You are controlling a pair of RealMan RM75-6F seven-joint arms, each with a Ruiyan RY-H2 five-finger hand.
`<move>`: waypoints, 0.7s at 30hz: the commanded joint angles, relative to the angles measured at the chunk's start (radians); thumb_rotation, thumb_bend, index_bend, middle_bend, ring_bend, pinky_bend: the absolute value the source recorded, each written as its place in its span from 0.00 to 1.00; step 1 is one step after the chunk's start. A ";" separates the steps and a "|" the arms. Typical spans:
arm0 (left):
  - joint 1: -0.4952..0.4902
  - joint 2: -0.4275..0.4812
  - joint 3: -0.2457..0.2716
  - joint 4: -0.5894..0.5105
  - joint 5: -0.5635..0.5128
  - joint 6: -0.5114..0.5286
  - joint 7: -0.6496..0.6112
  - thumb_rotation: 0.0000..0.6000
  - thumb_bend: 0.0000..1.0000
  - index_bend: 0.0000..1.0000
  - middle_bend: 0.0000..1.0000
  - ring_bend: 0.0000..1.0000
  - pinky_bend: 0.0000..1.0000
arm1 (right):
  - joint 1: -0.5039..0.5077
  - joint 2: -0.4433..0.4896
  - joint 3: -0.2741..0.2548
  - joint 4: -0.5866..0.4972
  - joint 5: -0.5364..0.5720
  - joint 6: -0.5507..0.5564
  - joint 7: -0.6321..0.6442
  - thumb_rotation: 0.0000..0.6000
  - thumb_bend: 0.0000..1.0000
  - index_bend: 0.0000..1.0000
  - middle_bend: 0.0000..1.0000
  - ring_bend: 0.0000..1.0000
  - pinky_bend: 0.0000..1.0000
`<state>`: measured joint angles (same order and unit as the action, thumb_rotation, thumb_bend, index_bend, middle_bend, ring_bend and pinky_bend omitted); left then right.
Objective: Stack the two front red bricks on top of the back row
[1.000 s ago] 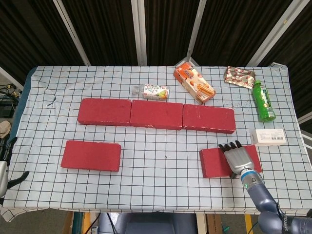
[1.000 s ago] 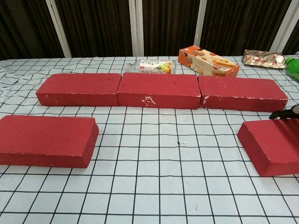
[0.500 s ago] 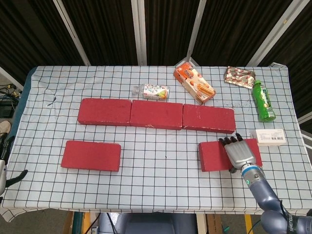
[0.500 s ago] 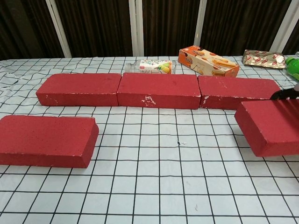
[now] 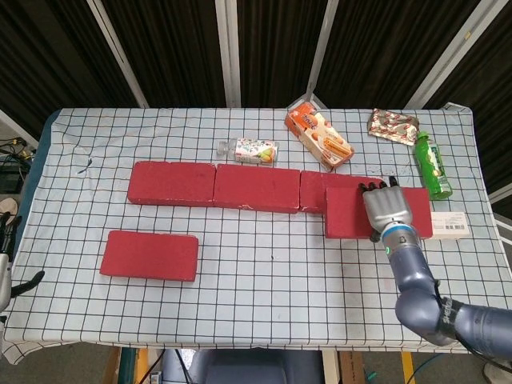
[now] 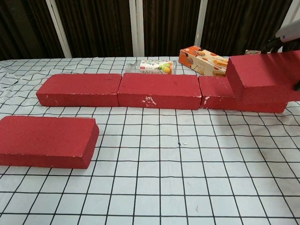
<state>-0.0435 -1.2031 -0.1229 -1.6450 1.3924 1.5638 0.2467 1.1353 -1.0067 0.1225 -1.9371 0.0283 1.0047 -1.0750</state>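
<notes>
We see the right hand (image 5: 387,209) gripping a red brick (image 5: 352,213), raised over the rightmost back-row brick (image 6: 214,94), right of frame. Second front brick (image 5: 150,255) lies lower left on the tabletop (image 5: 272,264).

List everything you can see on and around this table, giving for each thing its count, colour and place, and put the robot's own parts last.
Back-row bricks: three, red, end to end across the table's middle.
Front left brick: one, red, flat on the cloth near the front.
Lifted brick: one, red, held over the right end of the back row.
Bottle with fruit label: one, clear, lying behind the middle brick.
Snack box: one, orange and white, back centre-right.
Foil packet: one, silvery with red, back right.
Green bottle: one, lying near the right edge.
White box: one, right edge.
Tablecloth: one, white with black grid.
Right robot hand: one, grey, gripping the lifted brick.
Left robot hand: barely visible at the left edge.
</notes>
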 commanded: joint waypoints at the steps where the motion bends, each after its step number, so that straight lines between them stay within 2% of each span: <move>1: -0.009 -0.007 -0.010 0.009 -0.018 -0.012 0.005 1.00 0.10 0.07 0.00 0.00 0.11 | 0.255 -0.112 0.064 0.207 0.370 -0.016 -0.239 1.00 0.17 0.44 0.31 0.18 0.00; 6: -0.021 -0.016 -0.023 0.026 -0.052 -0.032 0.017 1.00 0.10 0.07 0.00 0.00 0.11 | 0.338 -0.218 0.099 0.422 0.559 -0.059 -0.362 1.00 0.17 0.44 0.31 0.18 0.00; 10: -0.024 -0.018 -0.031 0.032 -0.072 -0.035 0.024 1.00 0.10 0.07 0.00 0.00 0.11 | 0.344 -0.290 0.138 0.587 0.683 -0.134 -0.440 1.00 0.17 0.44 0.32 0.19 0.00; 14: -0.020 -0.024 -0.033 0.032 -0.070 -0.014 0.036 1.00 0.10 0.07 0.00 0.00 0.11 | 0.321 -0.357 0.170 0.715 0.700 -0.228 -0.478 1.00 0.17 0.45 0.32 0.19 0.00; 21: -0.032 -0.038 -0.035 0.039 -0.092 -0.029 0.067 1.00 0.10 0.07 0.00 0.00 0.11 | 0.295 -0.405 0.203 0.792 0.684 -0.309 -0.497 1.00 0.17 0.45 0.32 0.19 0.00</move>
<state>-0.0738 -1.2400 -0.1579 -1.6064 1.3017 1.5360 0.3118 1.4359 -1.4031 0.3197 -1.1547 0.7180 0.7052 -1.5662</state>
